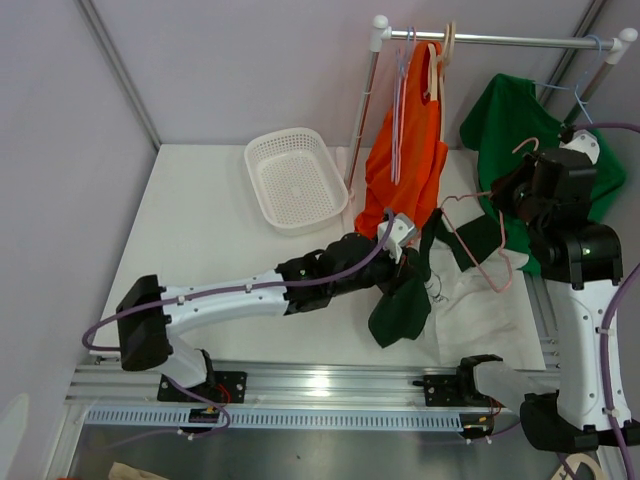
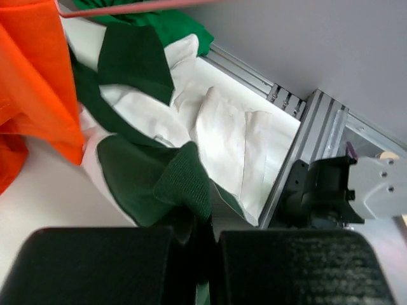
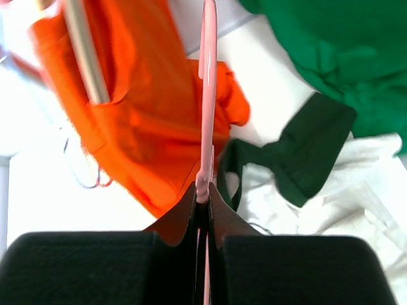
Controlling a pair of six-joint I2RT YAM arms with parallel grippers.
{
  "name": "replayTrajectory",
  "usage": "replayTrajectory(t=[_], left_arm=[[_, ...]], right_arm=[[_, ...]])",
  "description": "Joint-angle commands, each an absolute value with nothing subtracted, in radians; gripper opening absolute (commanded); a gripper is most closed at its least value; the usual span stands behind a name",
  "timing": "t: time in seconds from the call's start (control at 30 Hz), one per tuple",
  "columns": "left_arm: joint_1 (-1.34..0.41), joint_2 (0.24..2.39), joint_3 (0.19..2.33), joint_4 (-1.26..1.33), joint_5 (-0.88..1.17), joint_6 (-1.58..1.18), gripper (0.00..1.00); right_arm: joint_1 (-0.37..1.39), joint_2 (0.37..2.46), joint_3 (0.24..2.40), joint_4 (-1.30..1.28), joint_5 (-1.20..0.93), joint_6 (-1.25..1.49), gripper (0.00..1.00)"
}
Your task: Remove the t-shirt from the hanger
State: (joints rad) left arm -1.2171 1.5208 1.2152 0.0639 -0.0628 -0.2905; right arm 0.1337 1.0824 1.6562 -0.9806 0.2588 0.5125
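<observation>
Firmly, left jaws pinch the dark green t-shirt [image 2: 184, 190]; right jaws clamp the pink hanger [image 3: 207, 95].

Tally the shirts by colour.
Orange shirt: 1
Bright green shirt: 1
White shirt with dark green trim: 1
Total: 3

white arms [image 1: 230, 292], black joints [image 1: 320, 272], purple cables [image 1: 97, 325]
</observation>
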Motion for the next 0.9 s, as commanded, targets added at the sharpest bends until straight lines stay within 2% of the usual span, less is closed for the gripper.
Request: replayTrajectory(t=[0.0, 0.13, 0.17, 0.27, 0.4, 0.57, 0.7, 0.87], left_arm=[[-1.198, 1.577, 1.308, -0.026, 0.020, -0.348, 0.01], [-1.198, 1.605, 1.312, -0.072, 0.081, -0.379, 0.01], [-1.200, 1.592, 1.293, -0.080, 0.093, -0.383, 0.01], [-1.215, 1.510, 1.220, -0.052, 0.139, -0.423, 0.01], [-1.275, 1.384, 1.135, -0.106, 0.132, -0.419, 0.01], [-1.301, 1.212, 1.095, -0.234, 0.254, -0.411, 0.01], [-1.263, 1.069, 1.187, -0.421, 0.200, -0.382, 0.01], [-1.069, 0.977, 1.446, -0.606, 0.147, -0.313, 0.01]], right_arm=[[0.137, 1.043, 1.671, -0.924, 0.144, 0.391, 0.00], [0.135, 0.993, 1.603, -0.740, 0.251, 0.302, 0.00], [0.135, 0.964, 1.533, -0.610, 0.258, 0.282, 0.00], [0.121, 0.954, 1.470, -0.429, 0.290, 0.236, 0.00], [0.065, 1.104, 1.566, -0.403, 0.217, 0.183, 0.00], [-0.033, 1.267, 1.663, -0.317, -0.069, 0.146, 0.00], [-0.048, 1.345, 1.687, -0.201, -0.103, 0.143, 0.00], [-0.052, 1.472, 1.813, -0.130, -0.150, 0.156, 0.00]])
